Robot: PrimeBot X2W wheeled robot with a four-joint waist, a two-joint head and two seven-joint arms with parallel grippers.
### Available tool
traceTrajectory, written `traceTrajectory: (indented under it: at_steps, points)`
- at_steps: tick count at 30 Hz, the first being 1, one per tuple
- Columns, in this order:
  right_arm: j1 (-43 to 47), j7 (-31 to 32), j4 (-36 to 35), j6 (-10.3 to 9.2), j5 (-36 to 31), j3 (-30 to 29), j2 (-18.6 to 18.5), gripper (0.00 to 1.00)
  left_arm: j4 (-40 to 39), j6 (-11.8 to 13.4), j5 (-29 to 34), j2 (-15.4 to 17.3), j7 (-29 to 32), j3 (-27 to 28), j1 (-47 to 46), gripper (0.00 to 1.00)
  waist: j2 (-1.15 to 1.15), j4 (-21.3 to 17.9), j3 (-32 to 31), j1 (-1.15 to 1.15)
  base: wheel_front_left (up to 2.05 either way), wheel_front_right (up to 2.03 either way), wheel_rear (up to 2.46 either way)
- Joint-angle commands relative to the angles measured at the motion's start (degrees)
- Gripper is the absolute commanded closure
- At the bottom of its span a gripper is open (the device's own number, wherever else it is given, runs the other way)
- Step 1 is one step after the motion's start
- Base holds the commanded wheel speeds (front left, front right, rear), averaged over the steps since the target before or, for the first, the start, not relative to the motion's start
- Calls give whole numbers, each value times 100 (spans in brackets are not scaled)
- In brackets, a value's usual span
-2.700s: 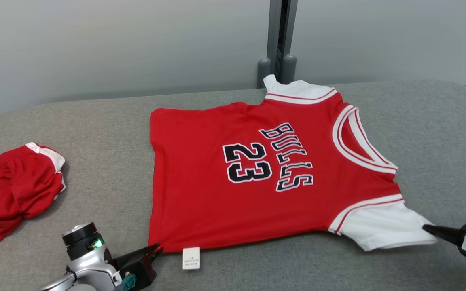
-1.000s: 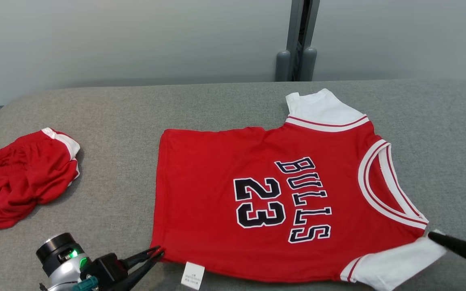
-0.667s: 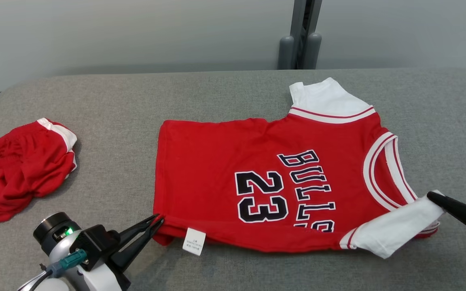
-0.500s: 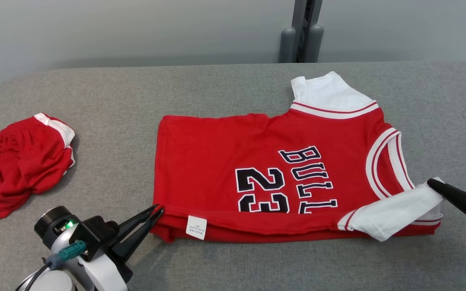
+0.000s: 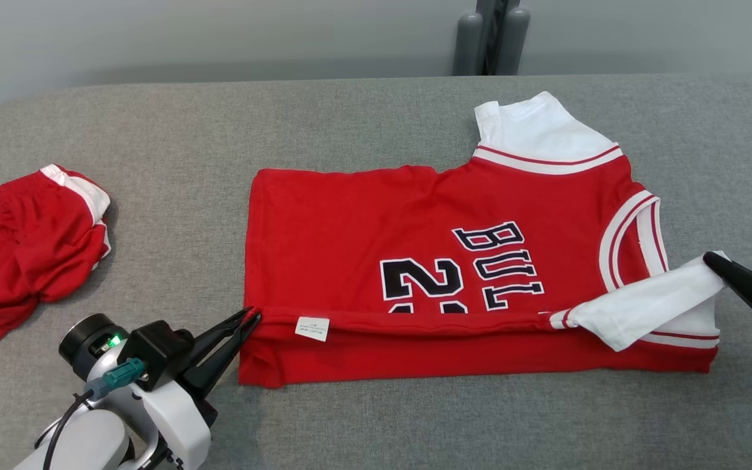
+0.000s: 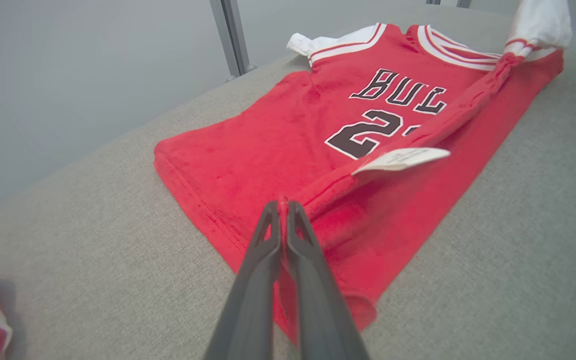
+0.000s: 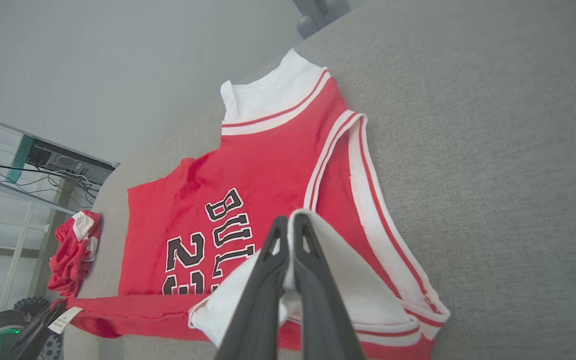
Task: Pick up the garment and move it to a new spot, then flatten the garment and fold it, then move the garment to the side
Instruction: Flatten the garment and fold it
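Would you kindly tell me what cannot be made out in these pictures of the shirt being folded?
Head view: part of the number and lettering on the shirt is covered by its folded-over near edge.
Head view: the print on the label is too small to read.
Head view: the shorts are cut off by the left edge.
Head view: the right gripper is cut off by the right edge behind its fingers.

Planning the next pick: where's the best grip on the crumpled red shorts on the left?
Probably pinch the white-trimmed edge of the shorts, coming from the side facing the jersey. That band stands as a raised ridge there, beside bare cushion; the rest is loose wrinkles. Left gripper is nearest but is shut on the jersey's hem.
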Motion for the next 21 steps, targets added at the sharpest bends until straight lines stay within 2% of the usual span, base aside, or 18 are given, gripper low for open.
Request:
traceTrajectory:
  at_steps: [1, 9, 21]
  points:
    - [-62, -100, 99, 1, -54, -1, -62, 100, 70, -45, -47, -1, 13, -48, -101, 100, 0, 2, 27, 0, 0, 0, 0]
    - [-168, -394, 351, 2, -17, 140, -166, 100, 329, -115, -107, -9, -16, -294, -316, 100, 0, 4, 145, 0, 0, 0, 0]
    - [-521, -1007, 974, 2, -273, 513, -231, 100, 860, -136, -44, -324, 16, -630, -698, 100, 0, 58, 332, 0, 0, 0, 0]
